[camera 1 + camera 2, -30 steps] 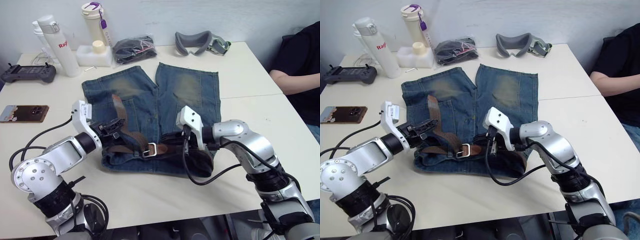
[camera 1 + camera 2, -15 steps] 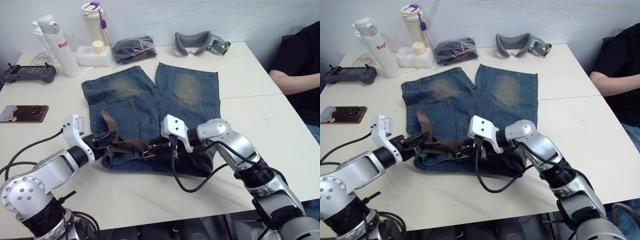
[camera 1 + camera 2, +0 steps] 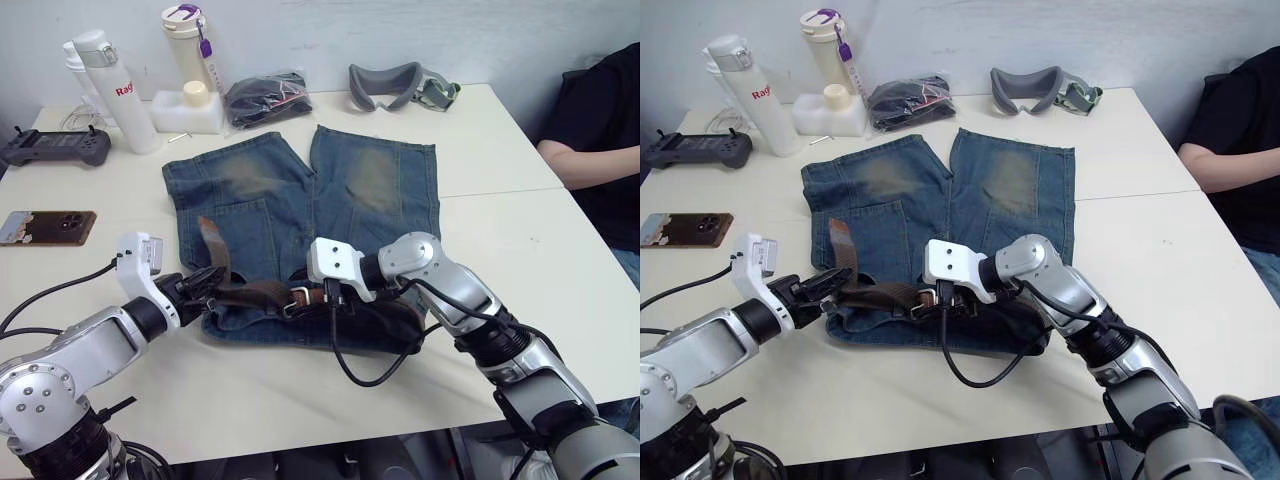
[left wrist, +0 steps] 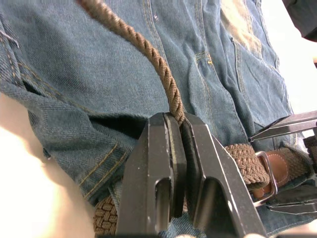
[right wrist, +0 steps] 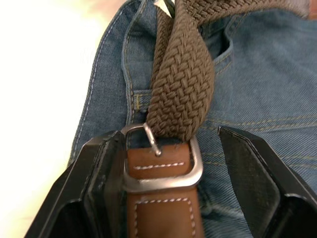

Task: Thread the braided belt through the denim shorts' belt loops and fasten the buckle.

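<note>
The denim shorts [image 3: 300, 190] lie flat on the table, waistband nearest me. The braided belt [image 3: 255, 293] runs along the waistband, and its free end [image 3: 208, 240] rises over the left leg. My left gripper [image 3: 205, 285] is shut on the braided belt [image 4: 166, 84] near the waistband's left end. My right gripper [image 3: 305, 298] is open at the middle of the waistband. The silver buckle [image 5: 161, 171] lies between its fingers [image 5: 101, 183], with the strap passing through it. The belt loops are hidden under the belt and the grippers.
Two bottles [image 3: 112, 90], a white box [image 3: 188, 108], a black cloth bundle [image 3: 268, 98] and grey goggles [image 3: 400, 85] line the far edge. A controller [image 3: 55, 148] and a phone [image 3: 45, 226] lie at the left. A person's arm [image 3: 595, 150] rests at the right.
My right gripper has opened and let go around the buckle. Both grippers have slid left along the waistband, and the belt's free end has moved left with the left gripper.
</note>
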